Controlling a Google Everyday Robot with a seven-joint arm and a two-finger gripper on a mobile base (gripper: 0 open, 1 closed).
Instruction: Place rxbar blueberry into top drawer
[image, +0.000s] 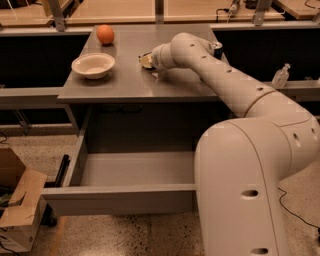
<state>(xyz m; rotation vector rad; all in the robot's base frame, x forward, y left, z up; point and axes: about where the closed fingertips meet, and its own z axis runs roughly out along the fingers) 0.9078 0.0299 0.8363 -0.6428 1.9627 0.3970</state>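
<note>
My gripper (146, 60) reaches over the middle of the grey table (125, 82), low above its top, at the end of the white arm (225, 80). The arm hides most of the gripper. The rxbar blueberry is hidden from view. The top drawer (120, 197) stands pulled out below the table, near the camera, and its inside shows bare grey metal.
A white bowl (93, 65) sits on the table's left part. An orange (105, 34) lies at the back left. A can top (216, 46) peeks out behind the arm. A clear bottle (281, 76) stands on the right shelf. A cardboard box (17, 210) is on the floor at left.
</note>
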